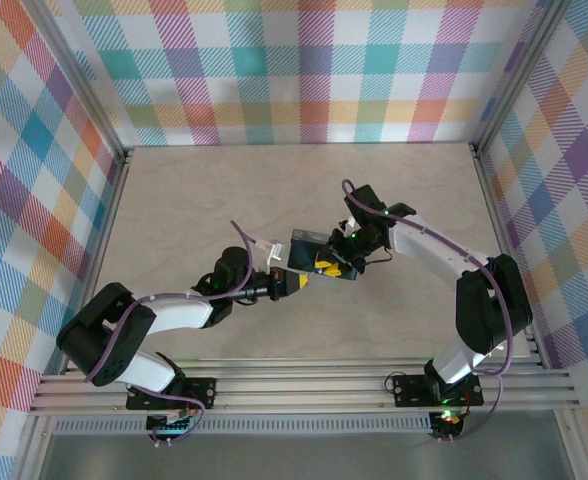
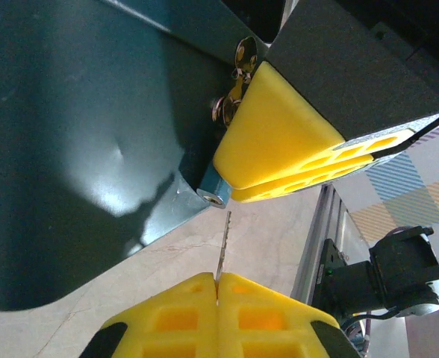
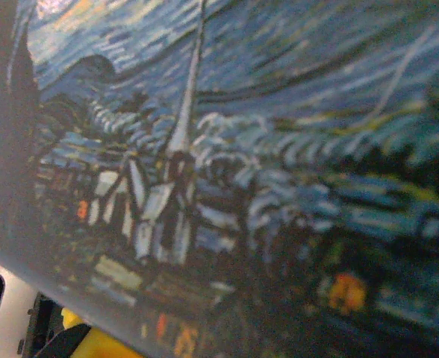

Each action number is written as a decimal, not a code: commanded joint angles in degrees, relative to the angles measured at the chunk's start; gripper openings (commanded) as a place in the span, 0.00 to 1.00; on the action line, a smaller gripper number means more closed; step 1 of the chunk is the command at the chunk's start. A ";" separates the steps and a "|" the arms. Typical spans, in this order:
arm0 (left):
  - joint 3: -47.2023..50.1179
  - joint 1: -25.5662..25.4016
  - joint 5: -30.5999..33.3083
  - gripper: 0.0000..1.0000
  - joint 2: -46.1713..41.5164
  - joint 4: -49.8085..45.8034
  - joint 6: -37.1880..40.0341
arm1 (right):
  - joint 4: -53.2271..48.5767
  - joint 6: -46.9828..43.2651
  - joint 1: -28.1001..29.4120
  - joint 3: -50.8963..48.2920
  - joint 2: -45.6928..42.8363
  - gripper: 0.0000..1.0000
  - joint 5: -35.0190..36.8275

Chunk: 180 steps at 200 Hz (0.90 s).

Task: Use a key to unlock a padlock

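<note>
The dark-blue swirl-painted tin (image 1: pixel 307 243) (image 3: pixel 242 149) stands mid-table, and its plain side (image 2: pixel 70 149) is close in the left wrist view. The padlock (image 2: pixel 210 188), a tiny light-blue block with a brassy keyhole end, pokes out between the yellow fingers (image 2: pixel 294 142) of my right gripper (image 1: pixel 327 266), which is shut on it beside the tin. My left gripper (image 2: pixel 218 282) (image 1: pixel 298 283) is shut on a thin key (image 2: pixel 223 246). The key's blade points up at the padlock's keyhole end, its tip a short gap below it. Brass fittings (image 2: pixel 236 78) show behind the padlock.
The table's aluminium side rail (image 2: pixel 320 239) and the right arm's dark base (image 2: pixel 387 272) lie beyond the grippers. Checkered walls (image 1: pixel 304 60) enclose the table on three sides. Bare tabletop (image 1: pixel 194 200) stretches to the left and behind the tin.
</note>
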<state>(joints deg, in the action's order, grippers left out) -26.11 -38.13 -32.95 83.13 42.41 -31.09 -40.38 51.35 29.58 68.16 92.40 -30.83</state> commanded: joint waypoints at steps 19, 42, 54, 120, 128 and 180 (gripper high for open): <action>-1.24 -0.67 -0.31 0.00 -0.05 1.38 0.84 | 0.54 -1.18 -0.40 1.76 -2.14 0.00 -2.82; -1.49 -0.67 -0.38 0.00 0.04 0.85 0.97 | 0.88 -0.83 -0.36 1.23 -2.35 0.00 -2.81; -1.56 -0.67 -0.19 0.00 0.17 0.68 1.18 | 0.89 -0.82 -0.40 0.86 -2.57 0.00 -2.55; -2.34 -0.72 -0.61 0.00 1.51 1.04 1.22 | 2.28 0.24 -0.40 -1.54 -3.54 0.00 -2.48; -2.45 -0.72 -0.62 0.00 1.67 1.05 1.21 | 2.30 0.23 -0.40 -1.54 -3.59 0.00 -2.48; -4.01 -0.66 -1.58 0.00 3.26 1.30 1.27 | 2.39 0.33 -0.38 -1.62 -3.71 0.00 -2.31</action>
<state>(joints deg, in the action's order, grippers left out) -27.86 -38.13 -33.23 85.38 42.11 -30.65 -39.44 51.64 29.58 66.63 90.74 -31.11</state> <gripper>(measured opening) 0.048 0.217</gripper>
